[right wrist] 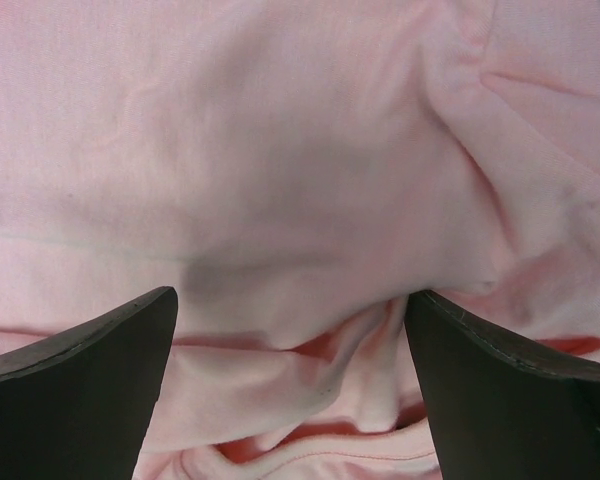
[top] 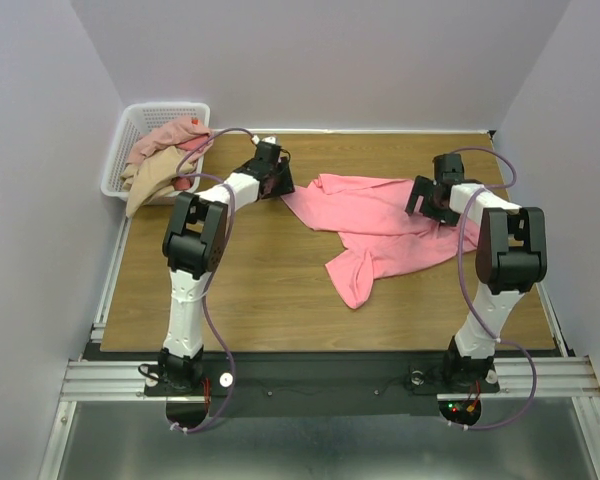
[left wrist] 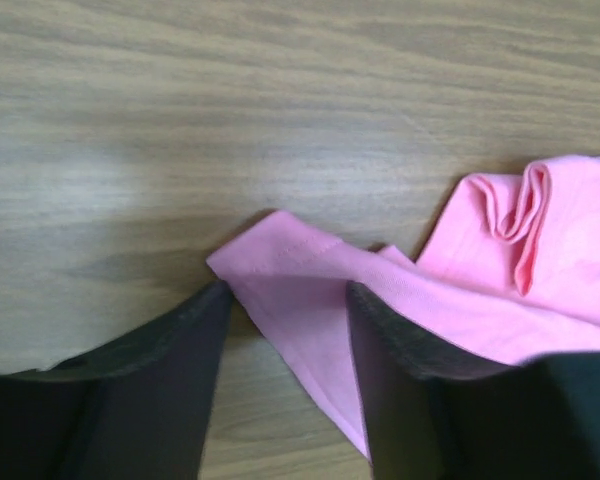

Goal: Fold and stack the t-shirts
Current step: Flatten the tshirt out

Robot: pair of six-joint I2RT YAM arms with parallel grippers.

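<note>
Salmon-pink t-shirt [top: 380, 230] lies crumpled on the wooden table [top: 240, 290], reaching from one pincer to the other. Left pincer [left wrist: 287, 295] is released and low over the table. A pointed corner of the shirt lies flat in its gap, and the remaining fabric runs off to its right. Right pincer [right wrist: 290, 295] is released, jaws wide apart, with wrinkled shirt fabric directly beneath and ahead of it. Beyond the left pincer, to its left, a white lattice basket [top: 118, 160] holds a rose t-shirt [top: 170, 135] and a tan t-shirt [top: 150, 185], which is draped over its rim. An orange tag [top: 193, 122] there is too small to read.
</note>
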